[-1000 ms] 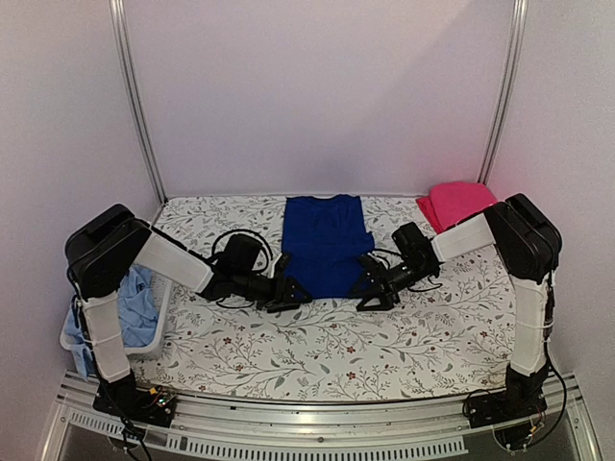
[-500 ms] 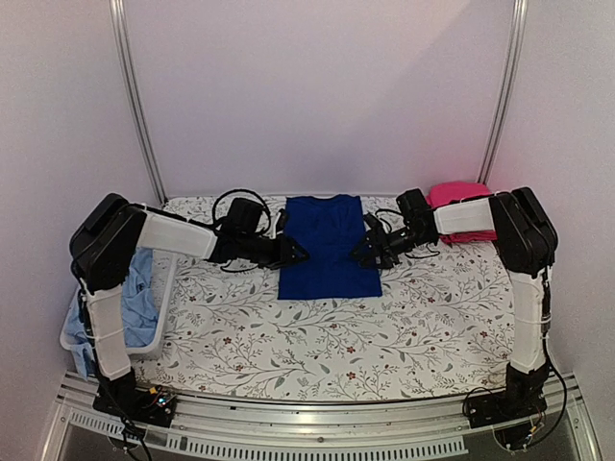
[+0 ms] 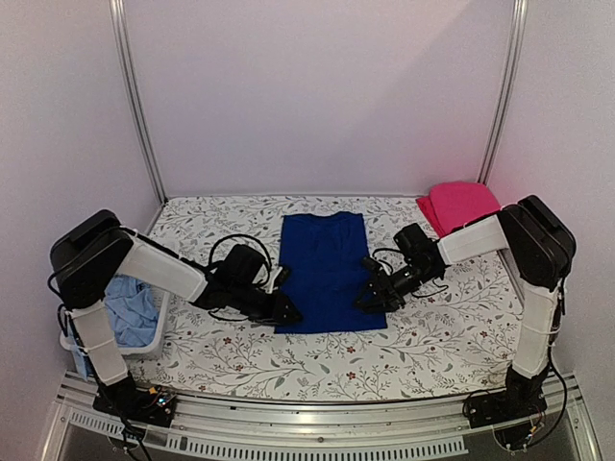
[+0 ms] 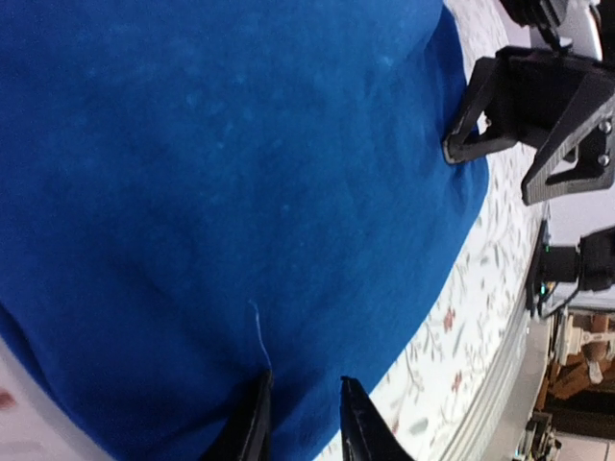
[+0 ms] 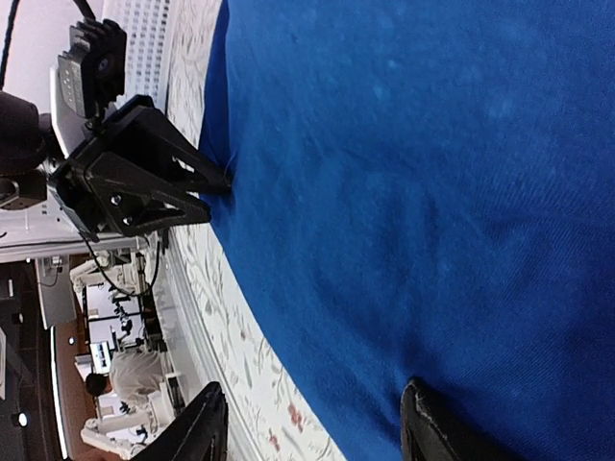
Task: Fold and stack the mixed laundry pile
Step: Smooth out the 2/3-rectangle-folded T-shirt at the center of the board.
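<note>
The royal-blue shirt (image 3: 327, 274) lies as a long folded rectangle in the middle of the floral table cover (image 3: 317, 360). My left gripper (image 3: 286, 313) is at the shirt's near left corner. In the left wrist view (image 4: 305, 384) its jaws are drawn close together with blue cloth (image 4: 240, 173) between them. My right gripper (image 3: 371, 296) is at the shirt's right edge. In the right wrist view (image 5: 312, 384) its jaws are wide apart, one finger on the blue cloth (image 5: 413, 192) and one over the table cover. A red-pink garment (image 3: 457, 204) lies folded at the back right.
A white perforated basket (image 3: 154, 331) stands at the left table edge with a light-blue shirt (image 3: 130, 307) in it. Metal frame posts rise at both back corners. A metal rail (image 3: 317, 423) runs along the near edge.
Both grippers went from the shirt's near edge to its middle and back toward me. The blue shirt now reaches further toward the near edge and looks longer.
</note>
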